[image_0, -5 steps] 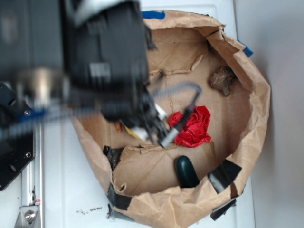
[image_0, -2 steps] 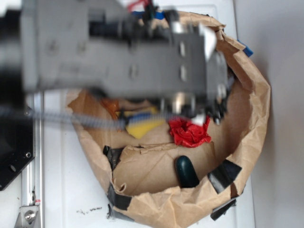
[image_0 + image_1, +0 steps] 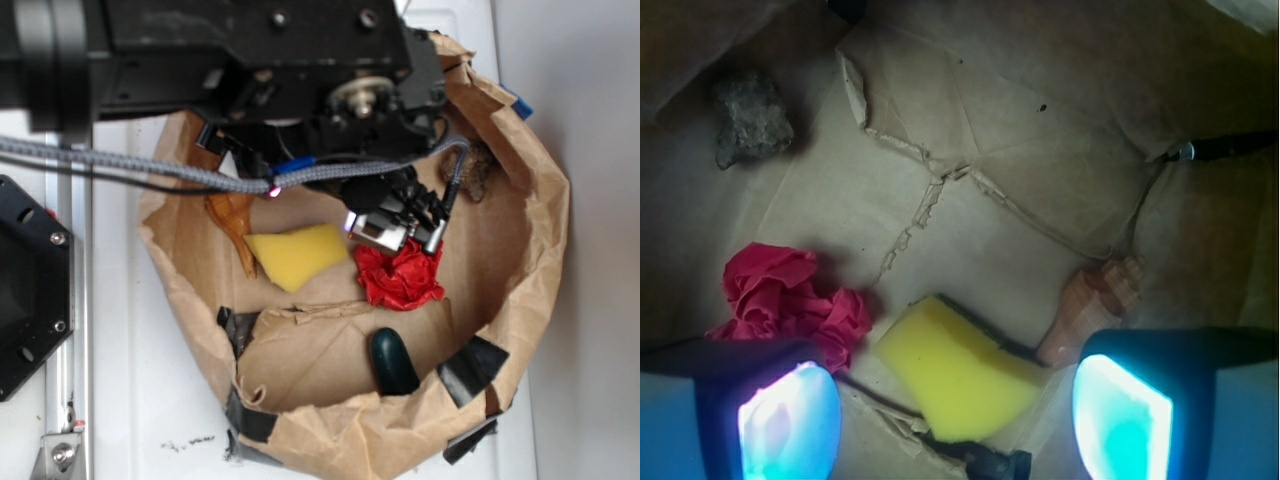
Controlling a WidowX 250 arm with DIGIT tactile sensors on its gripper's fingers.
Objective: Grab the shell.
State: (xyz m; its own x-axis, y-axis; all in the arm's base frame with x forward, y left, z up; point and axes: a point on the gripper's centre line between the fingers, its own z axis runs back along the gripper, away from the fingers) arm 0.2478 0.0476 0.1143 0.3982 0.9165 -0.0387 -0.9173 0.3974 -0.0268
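The claw (image 3: 955,410) hangs spread wide and empty over the yellow sponge (image 3: 960,375). The shell (image 3: 1090,305) lies just beside the sponge. It's the approach step; next it needs to shift toward the shell and drop.

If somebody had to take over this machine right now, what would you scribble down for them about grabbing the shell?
Gripper: open and empty, hovering above the floor of the brown paper bag.
Orange-tan glossy ridged shell: lying on the bag floor, against the yellow sponge wedge, just inside the right finger in the wrist view.
Also in the bag: crumpled red paper, rough brown rock.
Done: the gripper is over the bag.
Left: centre on the shell, descend, close, lift.
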